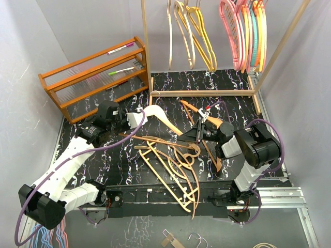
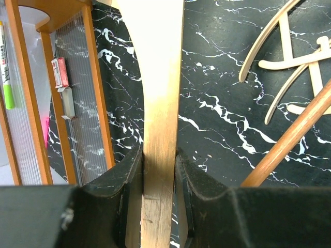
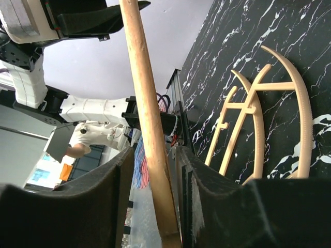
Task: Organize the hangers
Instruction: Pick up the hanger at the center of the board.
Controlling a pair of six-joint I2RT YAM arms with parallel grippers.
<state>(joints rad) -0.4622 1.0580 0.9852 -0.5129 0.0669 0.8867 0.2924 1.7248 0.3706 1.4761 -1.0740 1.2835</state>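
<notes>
well, the left gripper is clenched on the flat arm of a pale broad-shouldered wooden hanger. both fingers press against its sides, over the black white-veined marble tabletop and close to the orange-brown slatted wooden shelf rack. the right gripper has the round bar of a brown wooden hanger standing between its fingers. a sliver of gap shows on one side, so i cannot tell whether it has bitten down or merely brackets the bar.

outward from there, a loose tangle of tan wooden hangers lies crossed over one another in the middle of the table. at the back, the rail of the tall pale wooden frame carries a cluster of cream and yellow hangers and a tight bunch of pink, orange and teal plastic hangers. i'd judge the hanging ones dealt with and the wooden heap the part left, so perhaps half done. a few stray hangers on the floor lie below the near edge.

as for writing, the green marker on the rack carries print too fine to read. a little red tag shows nothing legible, and i see no brand anywhere.
</notes>
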